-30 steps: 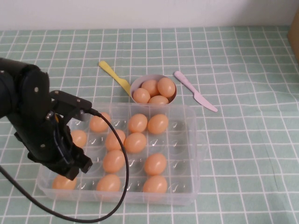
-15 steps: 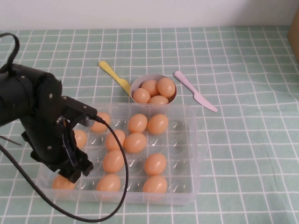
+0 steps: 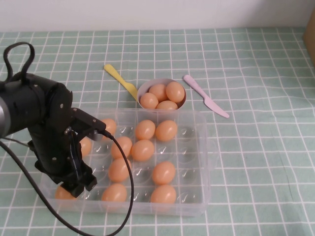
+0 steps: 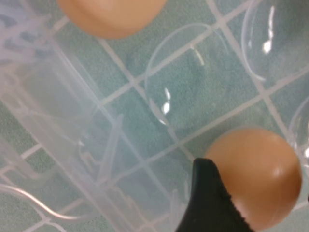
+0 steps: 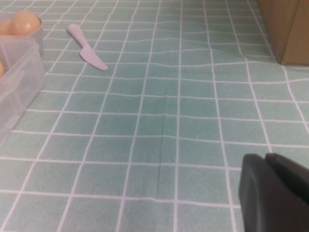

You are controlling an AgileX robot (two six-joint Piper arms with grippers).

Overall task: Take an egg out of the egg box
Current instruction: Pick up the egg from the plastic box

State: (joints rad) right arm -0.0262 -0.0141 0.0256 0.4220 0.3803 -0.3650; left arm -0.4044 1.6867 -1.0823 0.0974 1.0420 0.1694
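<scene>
The clear plastic egg box [image 3: 204,162] lies on the checked cloth and has several orange-tan eggs in its wells. My left gripper [image 3: 75,188] reaches down into the box's near-left corner, over the corner egg [image 3: 63,192]. In the left wrist view that egg [image 4: 263,169] rests in its well. One black finger [image 4: 208,198] stands against its side, and the jaws are spread about as wide as the egg. My right gripper [image 5: 280,193] hovers low over bare cloth to the right of the box, with its fingers together and nothing held.
A small pale bowl [image 3: 145,88] with several eggs stands just behind the box. A yellow spatula [image 3: 120,79] lies to its left and a pink knife [image 3: 206,102] to its right. A wooden box [image 5: 289,29] stands at the far right. The left arm's cable loops over the box's front wall.
My left arm has shifted a little to the right and turned more upright over the box's near-left corner. The eggs have not moved.
</scene>
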